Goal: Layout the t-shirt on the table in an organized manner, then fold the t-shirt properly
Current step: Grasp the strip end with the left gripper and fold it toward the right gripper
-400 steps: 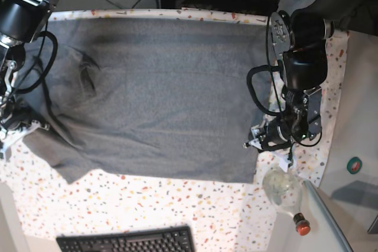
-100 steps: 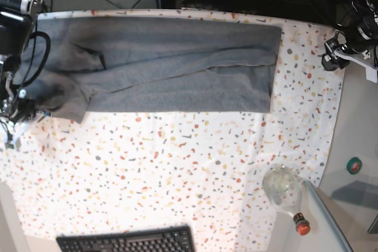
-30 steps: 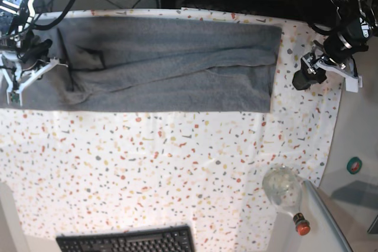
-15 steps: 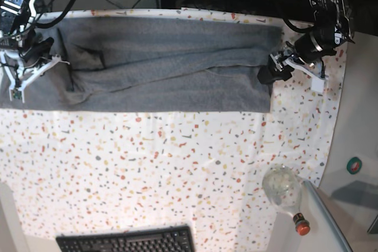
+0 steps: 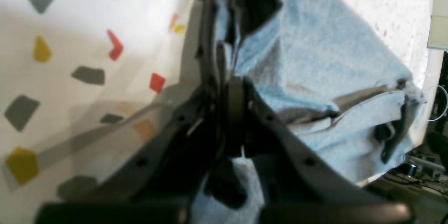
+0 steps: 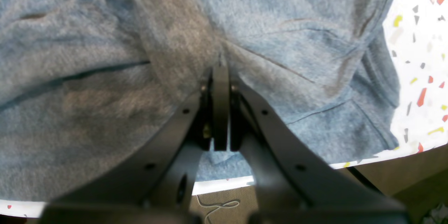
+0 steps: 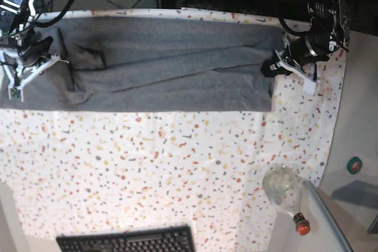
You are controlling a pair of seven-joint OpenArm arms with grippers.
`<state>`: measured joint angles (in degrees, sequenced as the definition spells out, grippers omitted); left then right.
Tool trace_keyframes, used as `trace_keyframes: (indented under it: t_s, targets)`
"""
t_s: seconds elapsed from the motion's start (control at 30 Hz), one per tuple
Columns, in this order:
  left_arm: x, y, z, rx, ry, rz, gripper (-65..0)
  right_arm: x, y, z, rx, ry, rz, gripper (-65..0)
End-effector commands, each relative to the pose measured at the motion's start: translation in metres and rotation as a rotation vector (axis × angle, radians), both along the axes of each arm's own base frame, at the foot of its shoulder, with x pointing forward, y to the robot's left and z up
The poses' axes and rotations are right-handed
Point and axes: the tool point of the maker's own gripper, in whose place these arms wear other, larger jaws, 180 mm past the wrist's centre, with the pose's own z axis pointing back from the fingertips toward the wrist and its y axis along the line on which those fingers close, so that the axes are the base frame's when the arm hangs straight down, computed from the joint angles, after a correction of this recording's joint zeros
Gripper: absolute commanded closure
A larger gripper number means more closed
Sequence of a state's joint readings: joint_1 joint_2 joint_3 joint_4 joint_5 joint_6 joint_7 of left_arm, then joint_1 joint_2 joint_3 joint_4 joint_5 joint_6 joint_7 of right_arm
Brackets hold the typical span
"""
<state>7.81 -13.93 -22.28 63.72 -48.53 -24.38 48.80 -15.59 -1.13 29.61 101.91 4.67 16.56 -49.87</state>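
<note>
We found the t-shirt (image 7: pixel 159 66) lying as a long folded band along the far side of the table (image 7: pixel 177 169), so by our reckoning the spreading-out and a first lengthwise fold were done, and the crosswise folds into a compact packet were left. Our left gripper (image 7: pixel 273 67) was clenched on the band's hem end, with a pinch of grey fabric between its closed jaws in the left wrist view. Our right gripper (image 7: pixel 36 53) was likewise clamped on cloth at the opposite end, where the sleeves bunched. The band's far edge ran close to the table's far rim, leaving little room there. The near half lay open, with the keyboard (image 7: pixel 127 241) and bottle (image 7: pixel 285 192) well apart from the shirt.
</note>
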Motion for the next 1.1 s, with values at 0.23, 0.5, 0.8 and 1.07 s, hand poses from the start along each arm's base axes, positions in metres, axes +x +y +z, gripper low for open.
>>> trace_keyframes:
  t_s: [0.23, 0.5, 0.8, 1.07]
  targets:
    - [0.028, 0.072, 0.037, 0.209, -0.12, 0.021, 0.0, 0.008, -0.004, 0.01, -0.019, -0.041, 0.005, 0.0]
    - [0.027, 0.032, 0.075, 0.429, -0.21, -0.093, 0.0, 0.008, -0.005, 0.011, -0.021, -0.041, 0.004, 0.0]
    - [0.019, -0.109, 0.091, 0.271, -0.241, -0.36, 0.0, 0.01, -0.005, 0.011, -0.02, -0.046, 0.004, 0.0]
    - [0.01, -0.181, 0.071, 0.153, -0.207, -0.483, 0.0, 0.01, -0.005, 0.011, -0.019, -0.045, 0.004, 0.0]
